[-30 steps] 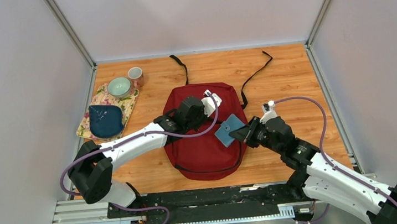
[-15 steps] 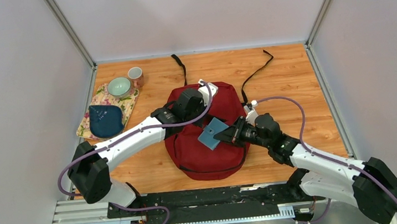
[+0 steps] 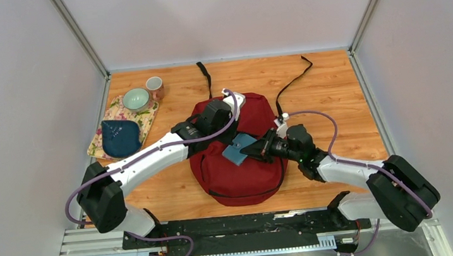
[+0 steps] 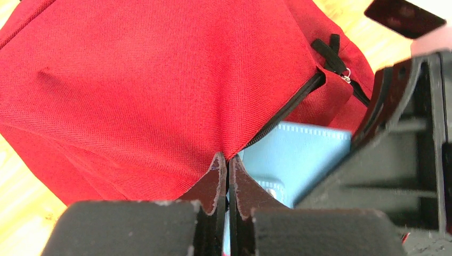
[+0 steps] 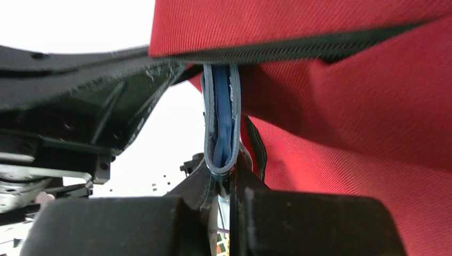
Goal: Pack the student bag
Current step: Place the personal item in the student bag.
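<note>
The student bag [image 3: 241,174], dark red, lies flat in the middle of the table. My left gripper [image 3: 228,135] is shut on a pinch of its red fabric [image 4: 160,80] right at the black zipper edge [image 4: 288,109] and holds that edge up. My right gripper [image 3: 257,151] is shut on a teal-blue wallet [image 3: 237,149]. In the right wrist view the wallet [image 5: 221,122] stands on edge, its far end under the lifted zipper edge [image 5: 298,50]. The left wrist view shows the wallet [image 4: 298,154] just in front of the opening.
A floral mat [image 3: 147,118] at the back left carries a dark blue pouch [image 3: 120,137] and a green bowl [image 3: 136,99]; a cup [image 3: 154,84] stands beside it. Two black straps [image 3: 206,79] [image 3: 292,83] trail behind the bag. Grey walls close in on three sides.
My right gripper has carried the wallet leftward from the bag's right side to its lifted zipper edge. My left gripper has shifted slightly toward the back with the fabric.
</note>
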